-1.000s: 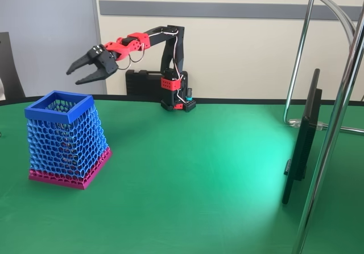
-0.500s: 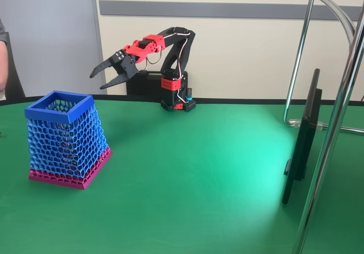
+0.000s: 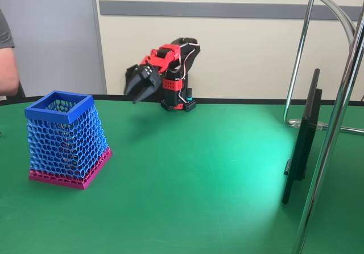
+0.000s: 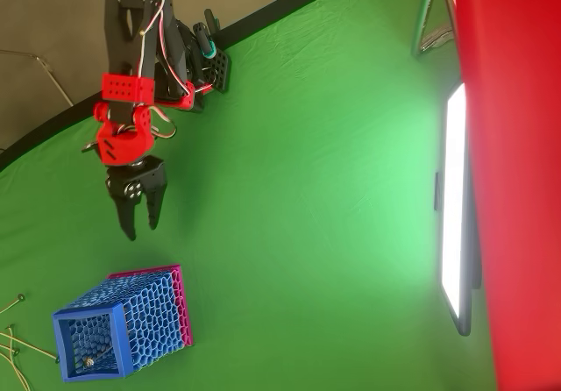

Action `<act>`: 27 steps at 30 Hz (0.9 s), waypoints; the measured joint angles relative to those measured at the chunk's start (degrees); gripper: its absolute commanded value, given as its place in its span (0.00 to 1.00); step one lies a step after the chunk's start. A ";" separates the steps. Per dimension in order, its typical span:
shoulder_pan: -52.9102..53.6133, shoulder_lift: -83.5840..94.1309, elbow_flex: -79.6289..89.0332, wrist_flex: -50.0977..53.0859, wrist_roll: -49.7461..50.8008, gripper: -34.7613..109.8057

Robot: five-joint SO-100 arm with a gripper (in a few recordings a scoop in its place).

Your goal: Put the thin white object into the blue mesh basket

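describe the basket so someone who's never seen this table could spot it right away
On the green table, look to the left side in the fixed view, well in front of the red and black arm. The basket stands there alone: a tapered square tube of blue honeycomb mesh with a solid blue rim and a magenta base band, the only see-through, latticed thing on the cloth.
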 measured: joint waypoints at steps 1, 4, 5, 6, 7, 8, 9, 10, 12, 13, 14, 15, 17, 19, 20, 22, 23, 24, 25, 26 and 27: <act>-1.49 2.37 2.02 0.79 -1.41 0.40; -5.36 9.40 7.03 2.90 -5.27 0.40; -6.50 10.99 8.35 3.60 -6.42 0.40; -7.65 12.74 9.40 4.22 -7.38 0.40; -8.44 14.06 10.20 4.83 -8.35 0.40; -9.32 15.21 11.07 5.36 -9.14 0.40; -10.20 16.35 11.87 5.89 -10.20 0.40; -11.16 17.23 12.39 6.15 -11.07 0.40; -13.18 18.63 13.18 6.68 -13.01 0.40; -14.15 19.07 13.27 6.77 -13.89 0.40; -15.12 19.42 13.36 7.12 -14.59 0.40; -16.00 19.86 13.45 7.65 -15.47 0.40; -18.11 20.65 13.45 8.96 -16.79 0.40; -20.21 22.15 13.45 10.99 -18.28 0.39; -21.27 23.03 13.45 12.22 -18.98 0.39; -23.12 25.58 13.45 15.38 -20.21 0.38; -23.82 26.72 13.45 16.79 -20.83 0.36; -24.35 28.13 13.45 18.54 -21.71 0.37; -24.70 29.36 13.45 20.21 -22.50 0.36; -25.14 29.97 13.45 21.09 -22.85 0.36; -25.40 30.41 13.45 21.62 -23.12 0.34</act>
